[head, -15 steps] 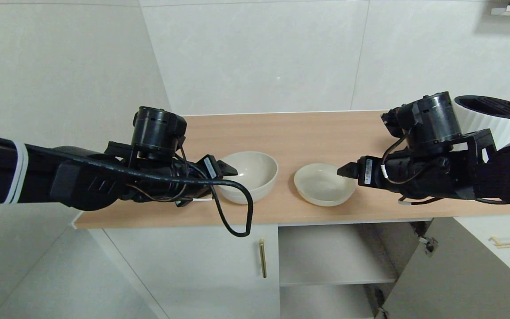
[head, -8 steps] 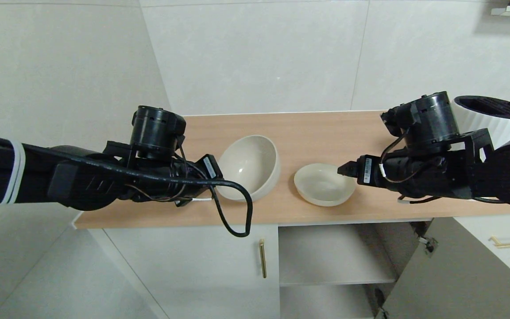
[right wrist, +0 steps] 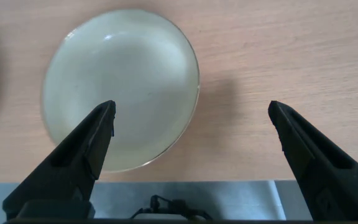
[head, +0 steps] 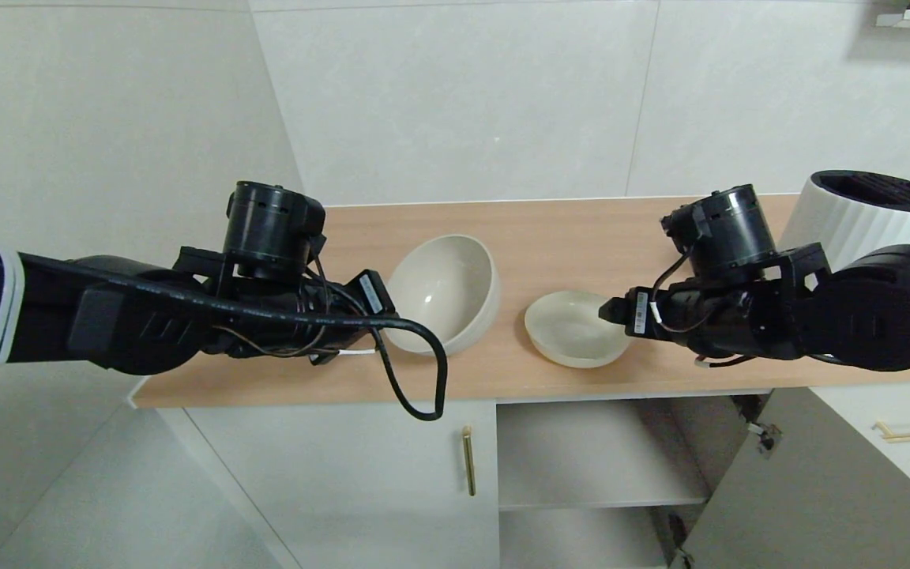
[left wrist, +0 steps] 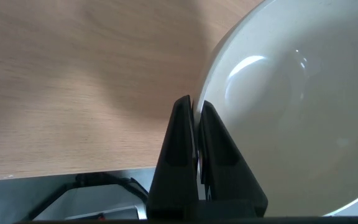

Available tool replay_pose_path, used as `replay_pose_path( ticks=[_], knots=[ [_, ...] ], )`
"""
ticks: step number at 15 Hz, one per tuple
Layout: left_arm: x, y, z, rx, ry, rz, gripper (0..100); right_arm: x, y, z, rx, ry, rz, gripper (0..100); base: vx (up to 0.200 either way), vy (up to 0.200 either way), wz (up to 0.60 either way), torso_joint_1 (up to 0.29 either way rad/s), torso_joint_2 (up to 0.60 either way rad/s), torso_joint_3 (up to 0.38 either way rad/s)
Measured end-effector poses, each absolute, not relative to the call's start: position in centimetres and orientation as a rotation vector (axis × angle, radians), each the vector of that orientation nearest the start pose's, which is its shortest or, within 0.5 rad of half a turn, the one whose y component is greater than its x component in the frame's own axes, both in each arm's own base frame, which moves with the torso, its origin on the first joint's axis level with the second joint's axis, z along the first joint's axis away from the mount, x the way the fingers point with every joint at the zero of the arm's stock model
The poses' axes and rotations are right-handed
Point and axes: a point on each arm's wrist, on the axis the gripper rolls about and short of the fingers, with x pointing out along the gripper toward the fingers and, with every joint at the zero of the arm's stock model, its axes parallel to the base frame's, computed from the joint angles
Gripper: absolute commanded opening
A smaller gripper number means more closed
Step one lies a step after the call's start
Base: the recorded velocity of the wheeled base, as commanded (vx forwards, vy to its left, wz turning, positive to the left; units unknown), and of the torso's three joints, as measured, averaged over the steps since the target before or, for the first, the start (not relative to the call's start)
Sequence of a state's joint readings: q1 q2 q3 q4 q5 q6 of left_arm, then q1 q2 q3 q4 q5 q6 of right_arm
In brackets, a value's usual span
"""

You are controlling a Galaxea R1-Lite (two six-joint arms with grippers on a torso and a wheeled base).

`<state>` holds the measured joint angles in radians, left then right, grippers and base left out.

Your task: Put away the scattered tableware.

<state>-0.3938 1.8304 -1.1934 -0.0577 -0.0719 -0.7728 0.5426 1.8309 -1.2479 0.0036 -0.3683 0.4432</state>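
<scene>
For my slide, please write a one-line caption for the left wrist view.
Left gripper shut on the rim of the bowl, with the wooden counter behind it.

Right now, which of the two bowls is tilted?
The larger cream bowl, pinched at its rim by the left claw, is tipped up. The smaller pale bowl by the open right claw sits flat on the counter.

Glossy ceramic bowl point(head: 447, 288), glossy opaque dish point(head: 573, 330), matt wood-grain counter point(head: 565, 237)
</scene>
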Motion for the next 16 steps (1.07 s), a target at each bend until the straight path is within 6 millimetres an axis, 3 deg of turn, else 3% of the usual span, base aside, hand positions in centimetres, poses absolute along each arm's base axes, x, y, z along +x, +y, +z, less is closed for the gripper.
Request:
replay_pose_path(
  ticks=[12,13,16],
  knots=[
    [32.0,-13.5,19.1,-0.642,0.717,-0.207,0,32.5,18.3,17.0,0.144,0.616,0.022,100,0.000,0.000,0.00,0.000,0.00,0.000],
    [32.0,-13.5,19.1,-0.642,0.717,-0.206,0,32.5,18.3,17.0,0.145,0.616,0.021,0,0.000,0.000,0.00,0.000,0.00,0.000],
    [32.0,-13.5,19.1,-0.642,0.719,-0.208,0,32.5,18.3,16.9,0.143,0.619,0.021,0,0.000,0.000,0.00,0.000,0.00,0.000]
  ],
)
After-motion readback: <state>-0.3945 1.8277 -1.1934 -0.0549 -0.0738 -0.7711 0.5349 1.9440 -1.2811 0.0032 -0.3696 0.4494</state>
